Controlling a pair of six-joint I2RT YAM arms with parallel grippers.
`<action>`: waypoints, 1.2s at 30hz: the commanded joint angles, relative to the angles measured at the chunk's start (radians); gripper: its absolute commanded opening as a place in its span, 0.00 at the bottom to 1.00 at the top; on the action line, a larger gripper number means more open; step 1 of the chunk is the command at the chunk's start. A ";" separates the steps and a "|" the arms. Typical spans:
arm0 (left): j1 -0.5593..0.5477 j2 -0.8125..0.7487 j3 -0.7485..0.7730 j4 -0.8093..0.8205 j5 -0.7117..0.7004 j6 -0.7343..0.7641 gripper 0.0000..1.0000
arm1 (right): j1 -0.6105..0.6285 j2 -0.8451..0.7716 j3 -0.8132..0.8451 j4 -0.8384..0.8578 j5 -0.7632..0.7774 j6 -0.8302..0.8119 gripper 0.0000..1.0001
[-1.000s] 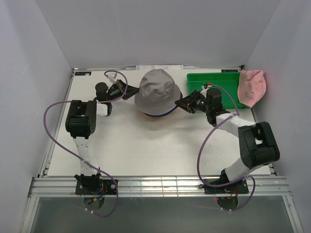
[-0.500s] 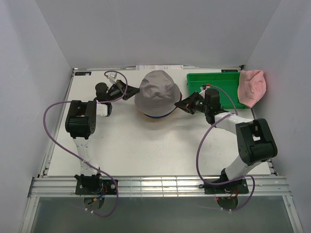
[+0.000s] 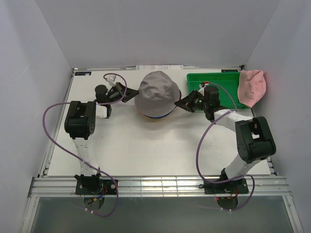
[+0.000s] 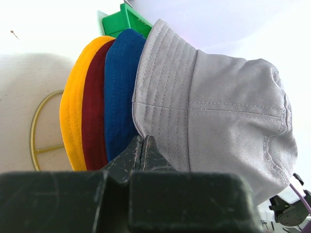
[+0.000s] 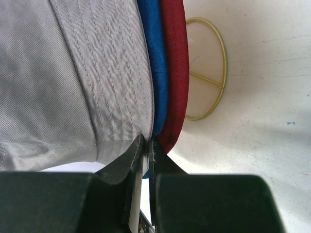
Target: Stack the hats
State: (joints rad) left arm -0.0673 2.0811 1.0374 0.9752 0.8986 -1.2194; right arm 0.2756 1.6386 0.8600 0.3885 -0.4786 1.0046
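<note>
Four bucket hats sit nested in one stack toward 12 o'clock on the white table [image 3: 146, 145]. The grey hat [image 3: 156, 92] is on top, with the brims of the blue hat [image 4: 121, 92], the dark red hat [image 4: 95, 111] and the yellow hat [image 4: 70, 107] showing beneath it in that order. The stack rests over a gold wire stand [image 5: 214, 77], whose ring shows on the table below the brims. The pink hat [image 3: 251, 87] lies apart at 2 o'clock, draped over the right end of a green bin [image 3: 214, 82]. The left gripper [image 3: 132, 95] reaches the stack from 9 o'clock, jaws pressed together, its fingertips [image 4: 136, 150] at the edge of the grey brim. The right gripper [image 3: 177, 103] meets the stack from 3 o'clock, jaws closed to a thin slit, fingertips [image 5: 137, 150] where the grey and blue brims meet. Whether either gripper has fabric pinched cannot be told.
</note>
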 commanded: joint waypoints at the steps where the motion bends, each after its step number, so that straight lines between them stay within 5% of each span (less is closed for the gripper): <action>1: 0.023 -0.006 -0.036 -0.089 0.006 0.064 0.00 | -0.015 0.036 0.017 -0.109 0.025 -0.067 0.08; 36: 0.026 -0.009 0.000 -0.358 -0.026 0.256 0.00 | -0.030 0.086 0.105 -0.212 0.012 -0.150 0.08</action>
State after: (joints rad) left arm -0.0669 2.0663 1.0618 0.8158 0.9005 -1.0676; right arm 0.2634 1.6920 0.9565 0.2844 -0.5201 0.9100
